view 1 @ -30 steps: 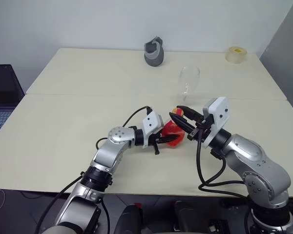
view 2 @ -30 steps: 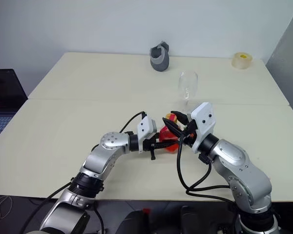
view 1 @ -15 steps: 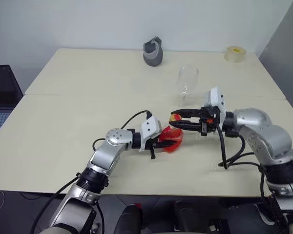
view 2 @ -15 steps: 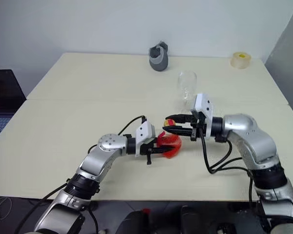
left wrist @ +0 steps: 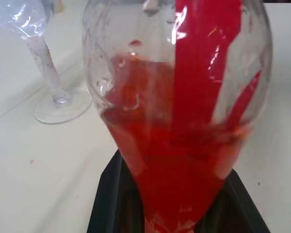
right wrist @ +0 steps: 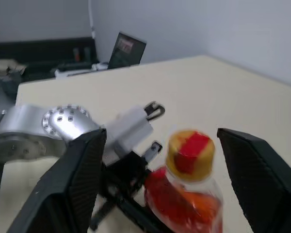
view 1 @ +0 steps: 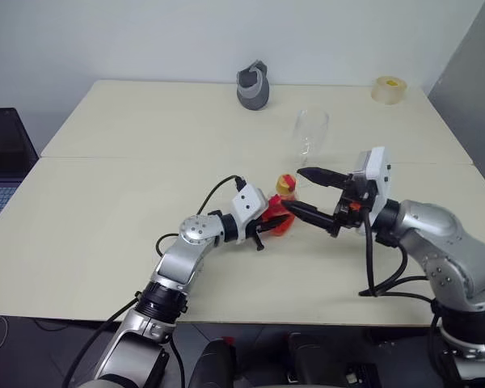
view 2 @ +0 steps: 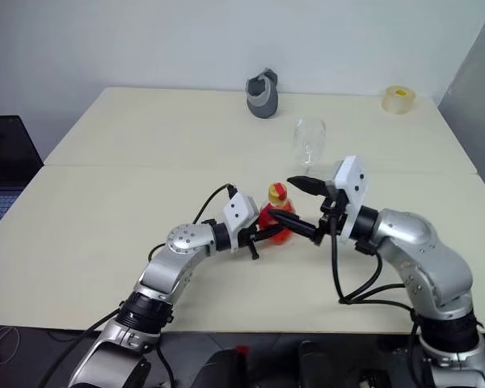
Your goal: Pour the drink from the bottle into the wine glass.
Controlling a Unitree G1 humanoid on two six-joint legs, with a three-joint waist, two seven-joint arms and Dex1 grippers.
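Table: claw (view 2: 268,235) hides bottle (view 2: 276,217) base.

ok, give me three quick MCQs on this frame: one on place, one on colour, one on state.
1. Where does the wine glass stand?
A. Beyond the bottle, toward the table's far side
B. At the table's near edge
C. On the laptop

2. What colour is the bottle cap?
A. Blue
B. Yellow with a red patch
C. Black

3. What state is the right gripper in?
A. Shut on the wine glass
B. Shut on the cap
C. Open, fingers apart beside the bottle's neck

Key: 1 A, the head views show it behind the bottle. 2 B, the right wrist view shows the cap clearly. 3 C, both black fingers stand wide apart there, while the left gripper holds the bottle.
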